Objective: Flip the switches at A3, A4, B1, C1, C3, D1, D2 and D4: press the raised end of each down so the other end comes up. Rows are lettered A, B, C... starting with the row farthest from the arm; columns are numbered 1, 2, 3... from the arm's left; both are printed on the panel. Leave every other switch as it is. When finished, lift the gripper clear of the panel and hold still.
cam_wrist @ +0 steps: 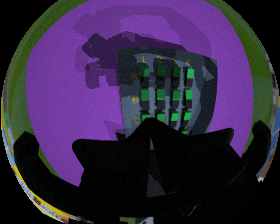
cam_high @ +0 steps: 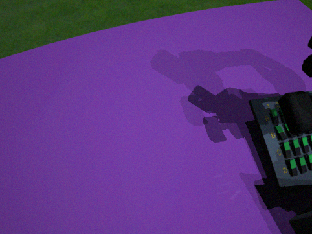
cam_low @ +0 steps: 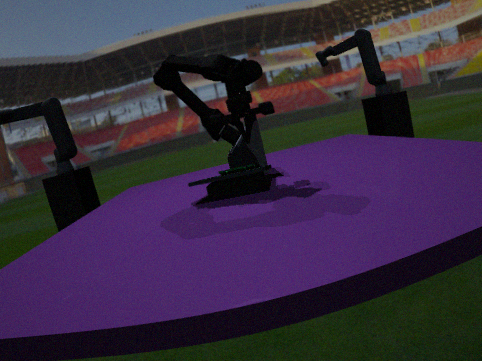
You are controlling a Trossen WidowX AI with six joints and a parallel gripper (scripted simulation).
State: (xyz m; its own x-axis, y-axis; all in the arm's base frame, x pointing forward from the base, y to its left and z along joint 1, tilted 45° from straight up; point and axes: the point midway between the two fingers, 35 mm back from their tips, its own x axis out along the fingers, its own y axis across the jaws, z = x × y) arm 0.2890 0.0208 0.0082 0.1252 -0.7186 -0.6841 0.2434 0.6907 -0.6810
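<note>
Switch panel (cam_high: 285,146) at the right edge of the purple table (cam_high: 113,129), rows A to D running toward the arm. The gripper (cam_high: 296,111), fingers together and holding nothing, hangs over the far rows; remaining rocker switches (cam_high: 292,163) lie nearer the arm.

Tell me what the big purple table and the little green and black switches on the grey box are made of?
The big purple table looks like smooth, matte painted board or plastic: flat even colour, no shine, soft shadows. The green and black switches look like hard plastic, with crisp blocky edges. The grey panel box could be painted metal or plastic; its dull finish leaves that open.
</note>
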